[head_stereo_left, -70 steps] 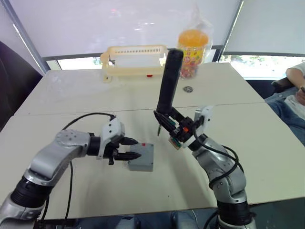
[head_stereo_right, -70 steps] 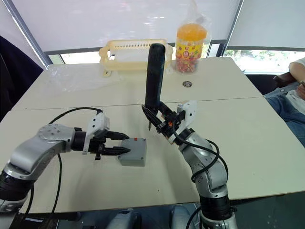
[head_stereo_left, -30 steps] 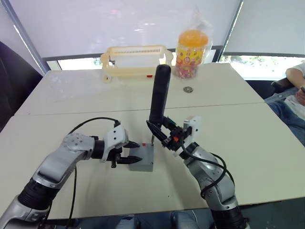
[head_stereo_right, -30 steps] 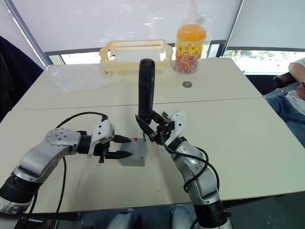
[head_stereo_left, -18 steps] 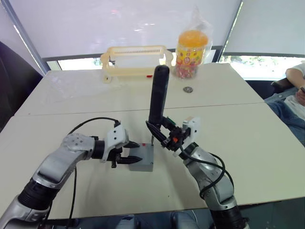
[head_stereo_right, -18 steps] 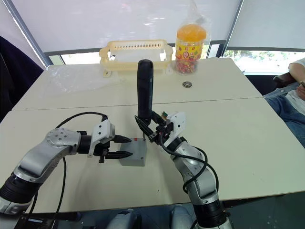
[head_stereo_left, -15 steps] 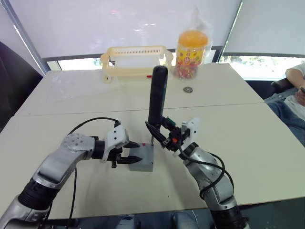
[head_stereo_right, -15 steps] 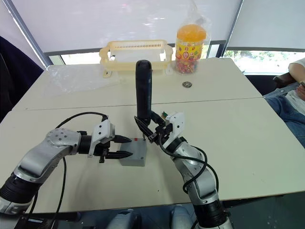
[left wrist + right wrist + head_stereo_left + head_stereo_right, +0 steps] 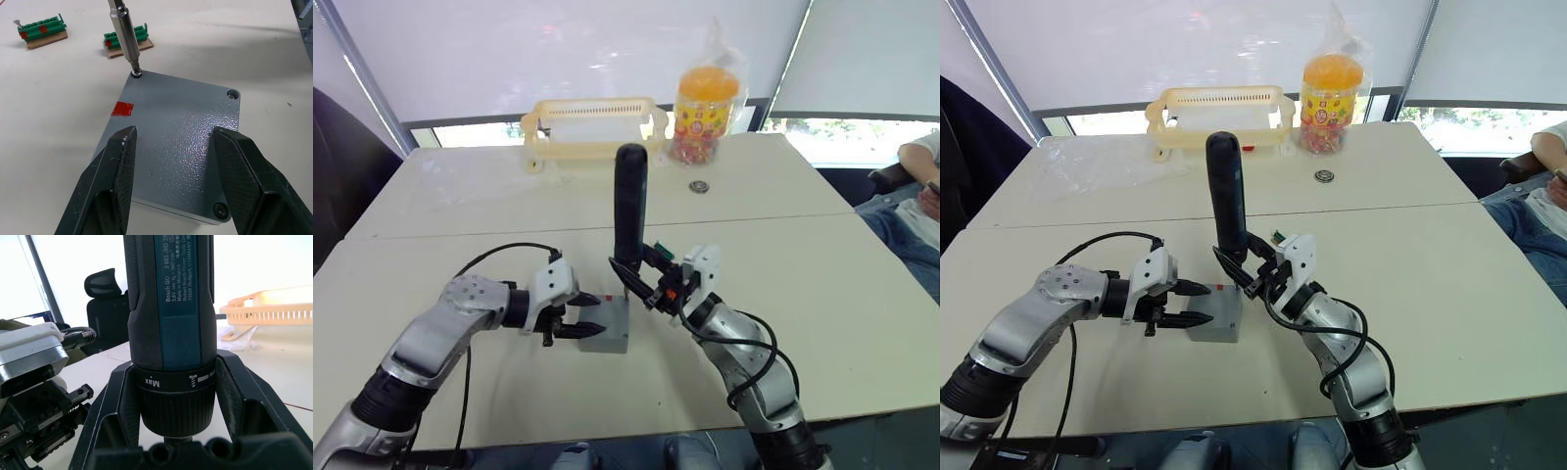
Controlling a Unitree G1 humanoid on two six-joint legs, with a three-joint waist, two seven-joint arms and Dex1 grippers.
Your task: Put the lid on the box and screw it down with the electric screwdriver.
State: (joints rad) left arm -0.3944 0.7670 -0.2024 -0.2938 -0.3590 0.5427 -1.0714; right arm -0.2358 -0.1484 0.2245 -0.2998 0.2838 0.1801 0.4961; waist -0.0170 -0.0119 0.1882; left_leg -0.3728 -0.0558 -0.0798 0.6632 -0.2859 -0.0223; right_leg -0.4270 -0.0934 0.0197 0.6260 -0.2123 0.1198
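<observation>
The box (image 9: 607,329) sits on the near half of the table (image 9: 862,294), with the lid (image 9: 171,132) seated flat on top of it; a small red mark (image 9: 122,108) lies near one edge of the lid. The left gripper (image 9: 590,313) is at the left side of the box, its two black fingers (image 9: 115,181) spread apart and reaching over the lid, both inside its edges; whether the pads touch the box cannot be told. The right gripper (image 9: 628,278) is clamped on the electric screwdriver (image 9: 628,211), its fingers closed around the lower collar of the tool, as the right wrist view confirms. The screwdriver stands nearly upright, tilted slightly, with its black body rising above the box. Its metal bit (image 9: 124,34) points down at the corner screw hole (image 9: 136,74) of the lid nearest the red mark, with the tip seated in that hole. A screw head (image 9: 220,210) is visible in another corner of the lid, and a further corner hole (image 9: 233,94) shows on the far side. Two green terminal blocks (image 9: 124,41) lie on the table just beyond the box. At the far edge of the table stand a cream plastic basket (image 9: 592,125) and an orange-lidded jar (image 9: 707,98), well apart from the work area; a small round object (image 9: 699,185) lies near the jar.
</observation>
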